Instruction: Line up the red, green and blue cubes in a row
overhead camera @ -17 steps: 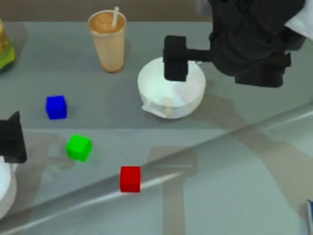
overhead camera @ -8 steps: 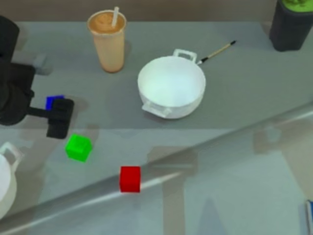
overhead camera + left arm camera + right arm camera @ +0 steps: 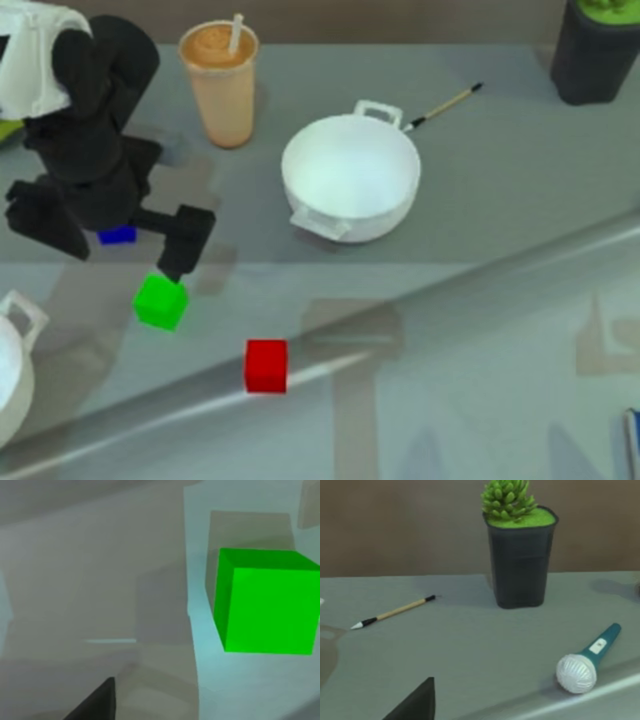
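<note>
The green cube (image 3: 160, 302) rests at the table's front left and fills the left wrist view's right half (image 3: 265, 602). My left gripper (image 3: 178, 266) hangs open just behind it, and one dark fingertip (image 3: 97, 705) shows in the wrist view with nothing held. The left arm covers most of the blue cube (image 3: 117, 235), leaving only a sliver showing. The red cube (image 3: 266, 365) lies alone nearer the front, to the right of the green one. My right arm is outside the top view; one open fingertip (image 3: 417, 702) shows in its wrist view.
A white pot (image 3: 296, 150) stands mid-table, with a cup of drink with a straw (image 3: 222, 85) behind it and a brush (image 3: 445, 105) to its right. A dark plant pot (image 3: 598, 50) is at the back right. Another white pot (image 3: 20, 312) is at the left edge. A microphone (image 3: 587, 660) lies near the plant.
My right arm has pulled back from over the white pot and out of the top view. My left arm has swung in over the blue cube, its gripper now just behind the green cube.
</note>
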You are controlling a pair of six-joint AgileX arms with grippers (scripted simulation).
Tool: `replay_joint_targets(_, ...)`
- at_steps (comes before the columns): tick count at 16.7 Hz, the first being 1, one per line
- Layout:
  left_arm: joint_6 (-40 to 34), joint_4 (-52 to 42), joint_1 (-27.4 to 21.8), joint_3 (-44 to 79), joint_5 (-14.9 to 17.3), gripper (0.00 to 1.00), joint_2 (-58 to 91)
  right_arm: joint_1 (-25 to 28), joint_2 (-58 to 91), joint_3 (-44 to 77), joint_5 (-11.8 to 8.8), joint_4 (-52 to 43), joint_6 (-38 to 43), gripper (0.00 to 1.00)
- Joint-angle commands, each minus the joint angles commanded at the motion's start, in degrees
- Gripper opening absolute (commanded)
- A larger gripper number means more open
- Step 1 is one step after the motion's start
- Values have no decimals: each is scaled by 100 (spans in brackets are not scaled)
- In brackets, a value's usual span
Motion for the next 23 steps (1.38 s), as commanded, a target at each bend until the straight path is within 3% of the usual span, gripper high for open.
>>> replay_joint_targets(4, 2, -281, -95, 461, 8, 100, 542, -273, -727, -633, -224, 586, -223, 100)
replay_joint_targets(11, 3, -294, -83, 510, 8, 100, 619, -289, -776, -672, -241, 623, -235, 100)
replay_joint_targets(23, 22, 1351, -91, -416, 13, 100, 1314, -289, -776, -672, -241, 623, -235, 100)
